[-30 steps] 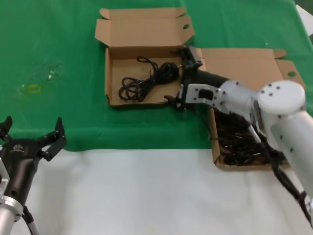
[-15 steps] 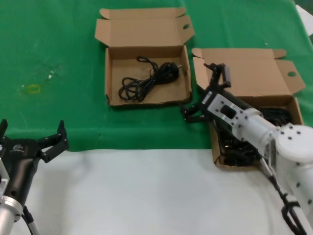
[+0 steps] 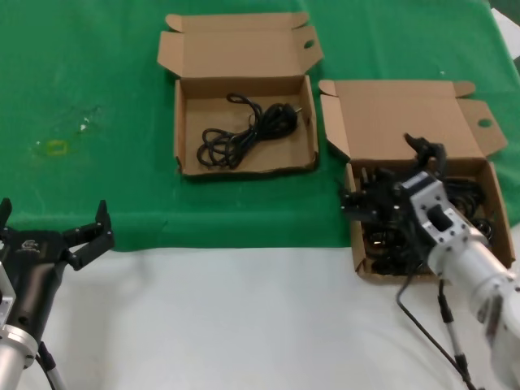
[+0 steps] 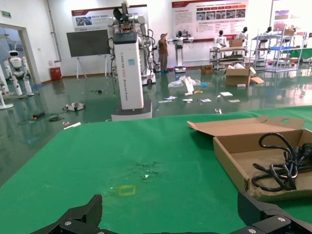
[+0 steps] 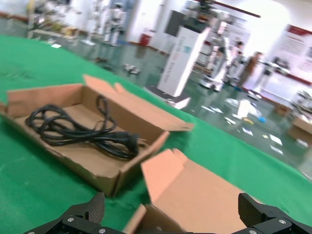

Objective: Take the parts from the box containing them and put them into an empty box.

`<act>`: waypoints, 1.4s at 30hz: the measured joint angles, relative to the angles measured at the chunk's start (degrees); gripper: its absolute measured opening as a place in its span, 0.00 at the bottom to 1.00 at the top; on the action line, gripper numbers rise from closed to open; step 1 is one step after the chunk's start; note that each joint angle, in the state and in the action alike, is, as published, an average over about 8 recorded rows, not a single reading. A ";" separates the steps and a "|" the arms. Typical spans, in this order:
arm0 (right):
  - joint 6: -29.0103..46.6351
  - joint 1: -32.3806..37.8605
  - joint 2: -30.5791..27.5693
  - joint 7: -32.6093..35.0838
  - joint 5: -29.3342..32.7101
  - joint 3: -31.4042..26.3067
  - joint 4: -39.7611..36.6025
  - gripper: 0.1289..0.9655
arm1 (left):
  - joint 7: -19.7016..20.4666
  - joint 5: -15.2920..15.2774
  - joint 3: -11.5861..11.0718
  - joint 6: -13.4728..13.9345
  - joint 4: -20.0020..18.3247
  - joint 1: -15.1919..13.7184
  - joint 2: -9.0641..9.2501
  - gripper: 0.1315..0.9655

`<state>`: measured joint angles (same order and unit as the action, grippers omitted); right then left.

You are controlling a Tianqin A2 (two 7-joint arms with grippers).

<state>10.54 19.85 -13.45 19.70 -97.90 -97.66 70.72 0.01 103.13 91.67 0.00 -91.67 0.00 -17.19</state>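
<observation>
Right tool (image 3: 392,180) now back over parts-filled box (image 3: 357,236), spread and empty; one cable (image 3: 244,130) in other box (image 3: 180,122).

The right gripper (image 3: 392,175) and its arm covered the middle of the pile of black cables (image 3: 382,244) in the nearer box (image 3: 355,236), so no single cable could be picked out. In the right wrist view that box (image 5: 195,195) was cut off at the edge, its inside unseen, and only the finger (image 5: 83,214) tips showed. The left gripper (image 4: 165,214) was likewise cropped to its tips. The far box (image 4: 234,156) ran off the frame there.
</observation>
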 joint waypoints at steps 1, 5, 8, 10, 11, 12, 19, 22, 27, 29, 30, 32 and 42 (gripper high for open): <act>-0.62 -1.17 -0.22 -1.16 -0.31 0.35 1.23 1.00 | 0.00 0.00 0.00 0.00 0.00 0.00 0.00 1.00; -3.10 -5.84 -1.10 -5.78 -1.54 1.76 6.15 1.00 | 0.00 0.00 0.00 0.00 0.00 0.00 0.00 1.00; -4.89 -9.22 -1.73 -9.13 -2.43 2.78 9.72 1.00 | 0.00 0.00 0.00 0.00 0.00 0.00 0.00 1.00; -6.11 -11.55 -2.17 -11.41 -3.04 3.48 12.18 1.00 | 0.00 0.01 0.00 0.00 0.00 0.00 0.00 1.00; -6.68 -12.61 -2.37 -12.47 -3.32 3.80 13.30 1.00 | 0.00 0.01 0.00 0.00 0.00 0.00 0.00 1.00; -7.20 -13.60 -2.56 -13.45 -3.58 4.10 14.34 1.00 | 0.00 0.01 0.00 0.00 0.00 0.00 0.00 1.00; -8.95 -16.85 -3.17 -16.74 -4.44 5.09 17.79 1.00 | 0.00 0.00 0.00 0.00 -0.01 0.00 0.00 1.00; -9.00 -16.93 -3.19 -16.81 -4.46 5.11 17.87 1.00 | 0.00 0.00 0.00 0.00 -0.01 0.00 0.00 1.00; -9.00 -16.94 -3.19 -16.83 -4.46 5.12 17.89 1.00 | 0.00 0.00 0.00 0.00 0.00 0.00 0.00 1.00; -9.00 -16.95 -3.19 -16.83 -4.46 5.12 17.89 1.00 | 0.00 0.00 0.00 0.00 0.00 0.00 0.00 1.00; -9.00 -16.95 -3.19 -16.83 -4.46 5.12 17.89 1.00 | 0.00 0.00 0.00 0.00 0.00 0.00 0.00 1.00; -9.00 -16.95 -3.19 -16.83 -4.46 5.12 17.89 1.00 | 0.00 0.00 0.00 0.00 0.00 0.00 0.00 1.00; -9.00 -16.95 -3.19 -16.83 -4.46 5.12 17.89 1.00 | 0.00 0.00 0.00 0.00 0.00 0.00 0.00 1.00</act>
<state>1.54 2.91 -16.64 2.88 -102.37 -92.55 88.61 0.00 103.13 91.67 0.00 -91.67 0.00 -17.19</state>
